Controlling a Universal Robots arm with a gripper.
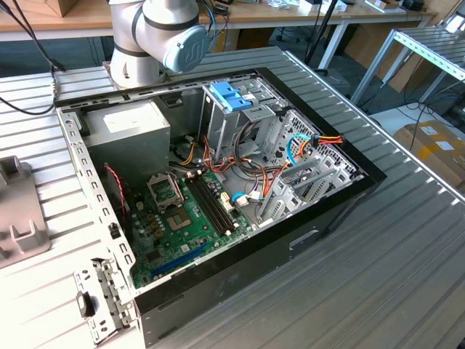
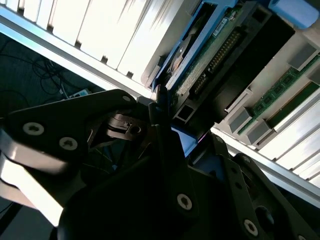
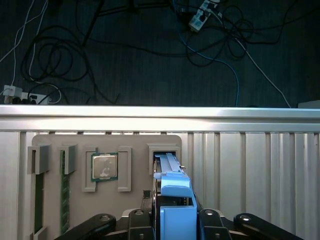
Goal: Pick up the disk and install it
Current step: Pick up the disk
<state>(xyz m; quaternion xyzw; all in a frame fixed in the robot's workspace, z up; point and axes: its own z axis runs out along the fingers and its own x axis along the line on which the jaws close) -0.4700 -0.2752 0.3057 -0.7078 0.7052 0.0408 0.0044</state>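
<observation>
Jaws grip the disk (image 3: pixel 175 190), its length running away.

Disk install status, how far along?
Done: the gripper is at the disk, straddling it in the first wrist view. In hand: pickup; the disk stands in its slot in the grey parts tray, grip unclear. Left: install; the disk is not in the open computer case.

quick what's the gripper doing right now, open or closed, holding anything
Gripper: closed on the disk, with the disk's blue rail between its fingers in the first wrist view.
</observation>
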